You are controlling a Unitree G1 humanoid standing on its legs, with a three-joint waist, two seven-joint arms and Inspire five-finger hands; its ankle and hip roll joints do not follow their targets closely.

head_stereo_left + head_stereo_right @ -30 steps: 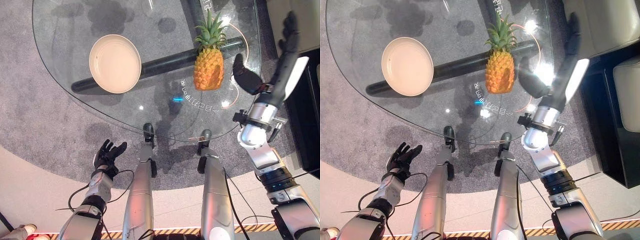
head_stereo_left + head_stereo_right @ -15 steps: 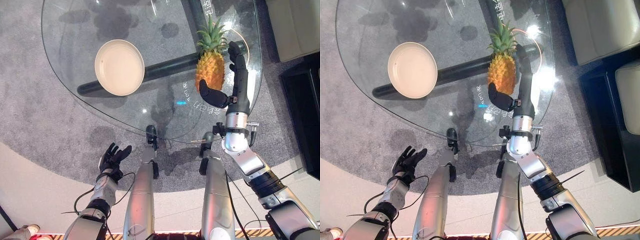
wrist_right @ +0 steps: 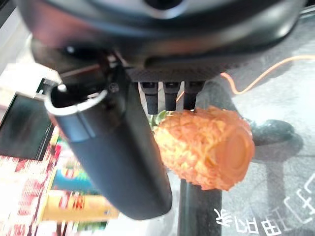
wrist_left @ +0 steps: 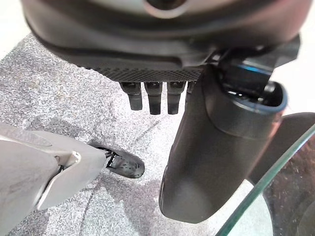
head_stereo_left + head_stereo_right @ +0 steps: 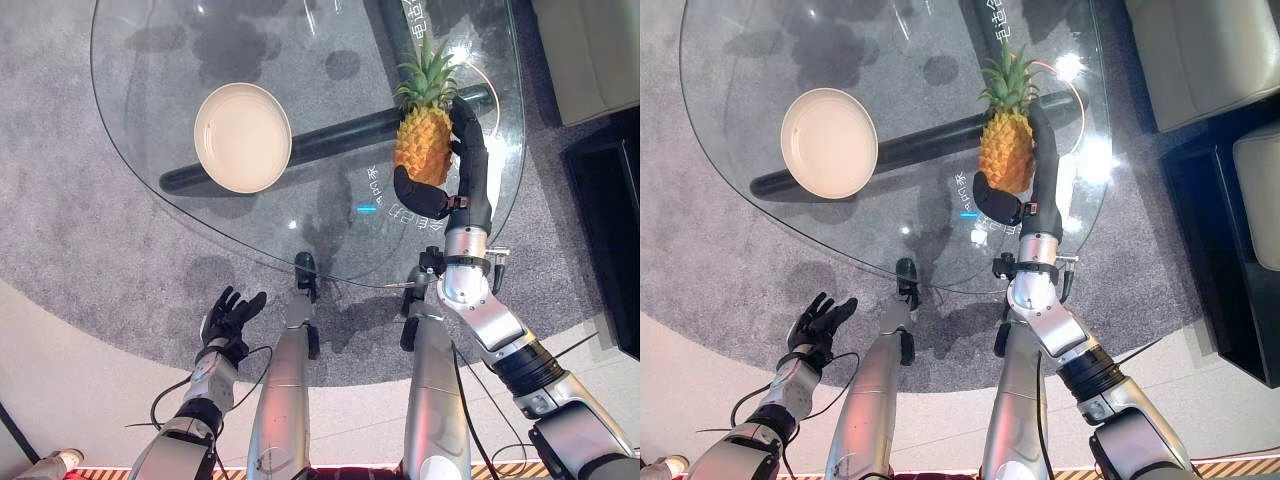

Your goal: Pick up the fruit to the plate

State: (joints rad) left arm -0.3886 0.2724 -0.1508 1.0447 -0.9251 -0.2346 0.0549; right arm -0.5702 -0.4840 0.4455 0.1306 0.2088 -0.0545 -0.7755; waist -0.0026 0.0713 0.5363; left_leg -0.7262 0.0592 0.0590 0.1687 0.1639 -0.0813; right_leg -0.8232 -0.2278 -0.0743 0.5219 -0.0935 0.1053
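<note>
Upper right of the frame, the right hand (image 5: pixel 452 178) is at the orange pineapple with its green leafy crown (image 5: pixel 421 138), straight fingers up one flank and thumb by the base, spread wide and not yet clamped, while the fruit lies on its side on the round glass worktop (image 5: pixel 150 60). This looks like the grasp step: next the fingers need to close firmly before carrying it left to the empty cream round plate (image 5: pixel 243 137), well apart at centre-left. The left hand (image 5: pixel 228 318) hangs relaxed and empty, lower left.

Glossy glass table (image 5: pixel 180 120), rough-skinned pineapple (image 5: pixel 421 150)
</note>
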